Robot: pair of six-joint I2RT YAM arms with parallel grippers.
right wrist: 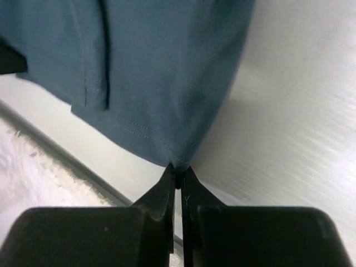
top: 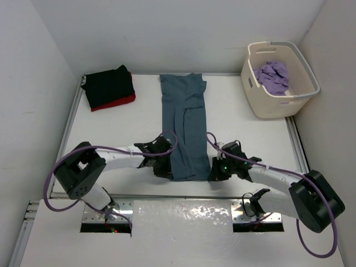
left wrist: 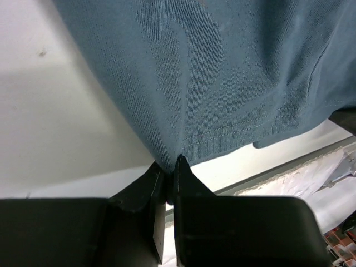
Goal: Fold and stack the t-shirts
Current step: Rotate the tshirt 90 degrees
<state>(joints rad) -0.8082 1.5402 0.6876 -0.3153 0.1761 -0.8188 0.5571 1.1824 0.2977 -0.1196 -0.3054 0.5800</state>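
A slate blue-grey t-shirt (top: pixel 186 125) lies lengthwise down the middle of the table, its sides folded in. My left gripper (top: pixel 167 172) is shut on the shirt's near left hem corner, seen in the left wrist view (left wrist: pixel 170 166). My right gripper (top: pixel 214 173) is shut on the near right hem corner, seen in the right wrist view (right wrist: pixel 178 169). A folded black t-shirt (top: pixel 108 84) lies on a folded red t-shirt (top: pixel 119 103) at the back left. A lavender purple t-shirt (top: pixel 272 76) lies crumpled in the cream tub.
The cream plastic tub (top: pixel 261 103) stands at the back right corner. White walls close the table on the left, back and right. The table's near edge (top: pixel 183 196) runs just in front of both grippers.
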